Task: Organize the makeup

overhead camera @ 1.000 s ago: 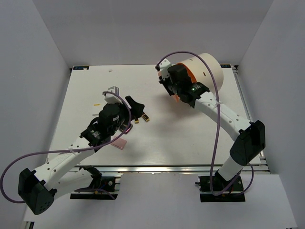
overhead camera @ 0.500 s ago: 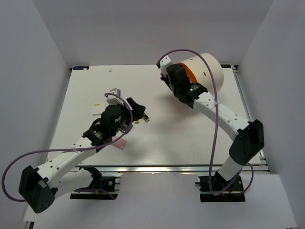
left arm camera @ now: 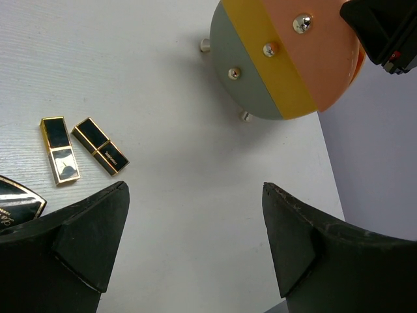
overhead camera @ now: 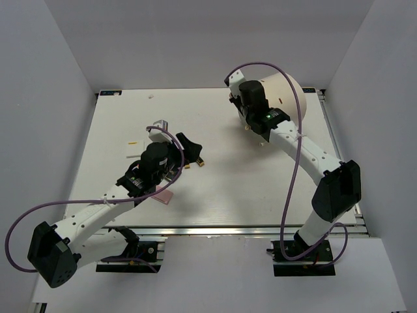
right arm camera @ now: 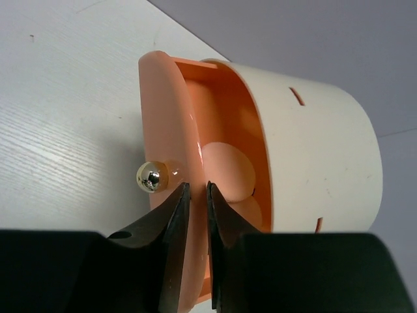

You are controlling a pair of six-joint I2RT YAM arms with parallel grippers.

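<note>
Lipstick tubes (left arm camera: pixel 60 149) likely light, stiff, slick: pinch across long sides; left gripper (left arm camera: pixel 195 195) wide, right gripper (right arm camera: pixel 197 189) narrow, grip on orange drawer front (right arm camera: pixel 159 117) unclear.

1. A white table (overhead camera: pixel 247 176) with a faint grain fills the middle.
2. Plain pale walls (overhead camera: pixel 195 39) close it in on three sides.
3. A metal rail (overhead camera: pixel 215 230) lines its near edge.
4. The light is soft and even.

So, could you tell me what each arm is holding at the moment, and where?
The right fingers pinch the orange drawer front by its edge, beside the silver knob; the left fingers hold nothing.
</note>
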